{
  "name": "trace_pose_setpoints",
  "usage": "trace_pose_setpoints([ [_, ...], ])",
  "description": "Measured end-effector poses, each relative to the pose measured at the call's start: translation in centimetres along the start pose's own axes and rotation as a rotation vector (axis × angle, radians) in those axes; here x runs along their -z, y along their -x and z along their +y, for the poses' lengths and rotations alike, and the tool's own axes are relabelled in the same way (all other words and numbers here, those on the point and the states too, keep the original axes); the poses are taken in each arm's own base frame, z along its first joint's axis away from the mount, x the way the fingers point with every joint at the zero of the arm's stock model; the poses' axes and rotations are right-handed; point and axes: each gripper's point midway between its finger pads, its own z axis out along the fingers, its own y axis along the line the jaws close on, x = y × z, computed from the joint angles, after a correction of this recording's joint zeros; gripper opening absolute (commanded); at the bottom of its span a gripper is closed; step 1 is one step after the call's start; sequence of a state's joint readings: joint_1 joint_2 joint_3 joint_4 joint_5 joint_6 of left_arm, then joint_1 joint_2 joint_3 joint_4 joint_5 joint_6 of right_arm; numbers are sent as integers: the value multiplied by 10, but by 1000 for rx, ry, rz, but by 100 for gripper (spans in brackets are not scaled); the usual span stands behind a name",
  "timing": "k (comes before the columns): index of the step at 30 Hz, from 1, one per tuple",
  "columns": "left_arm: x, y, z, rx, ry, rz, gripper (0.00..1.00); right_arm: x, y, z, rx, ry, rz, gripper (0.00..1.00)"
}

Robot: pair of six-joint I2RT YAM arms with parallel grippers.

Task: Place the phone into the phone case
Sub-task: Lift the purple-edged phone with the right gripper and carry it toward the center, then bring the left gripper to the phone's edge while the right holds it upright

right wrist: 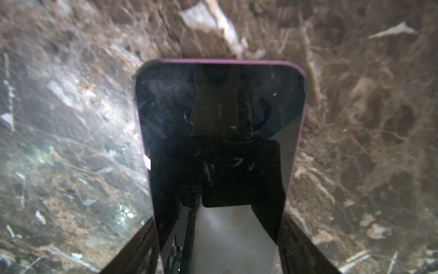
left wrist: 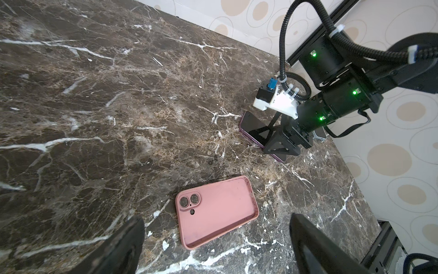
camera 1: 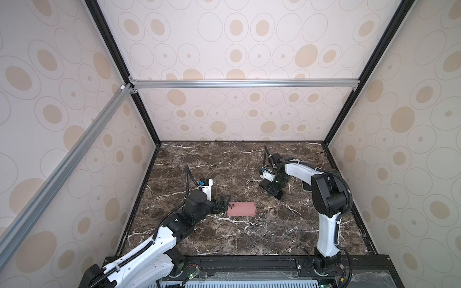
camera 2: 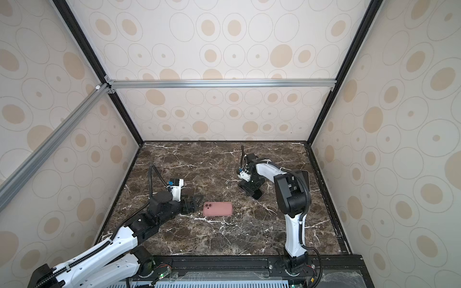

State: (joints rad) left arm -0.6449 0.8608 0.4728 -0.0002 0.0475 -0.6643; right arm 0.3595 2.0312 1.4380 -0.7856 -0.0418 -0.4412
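The pink phone case [camera 1: 241,208] [camera 2: 217,208] lies flat on the brown marble-patterned table [camera 1: 224,239], open side up, with its raised rim and camera cutouts clear in the left wrist view [left wrist: 216,211]. The left gripper [camera 1: 222,202] [camera 2: 191,203] is raised above the table, just beside the case's camera-cutout end. Its jaws are spread wide and empty, one finger [left wrist: 123,244] showing on each side of the case without touching it.

The phone [camera 1: 279,195] [camera 2: 258,194] [left wrist: 253,125] rests on the table, apart from the case and beyond the end opposite the cutouts, toward the back wall. It lies screen up, dark glass with a purple edge. The right gripper [camera 1: 272,190] [camera 2: 250,189] is down over it, with the jaws straddling the phone's two long edges [right wrist: 218,142]. The fingers [right wrist: 139,249] stand close against those edges, but I cannot tell whether they actually clamp the phone.
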Motion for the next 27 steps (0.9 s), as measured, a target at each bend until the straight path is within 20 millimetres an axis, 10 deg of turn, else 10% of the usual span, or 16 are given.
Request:
trace_pose_setpoints([
  [9,-20,-11,2,10,-15,59,96,16,-4,28,-92,101,-97,12],
  [27,-45,8,-41,85,-256,108,92,105,15,81,-40,101,-432,0],
])
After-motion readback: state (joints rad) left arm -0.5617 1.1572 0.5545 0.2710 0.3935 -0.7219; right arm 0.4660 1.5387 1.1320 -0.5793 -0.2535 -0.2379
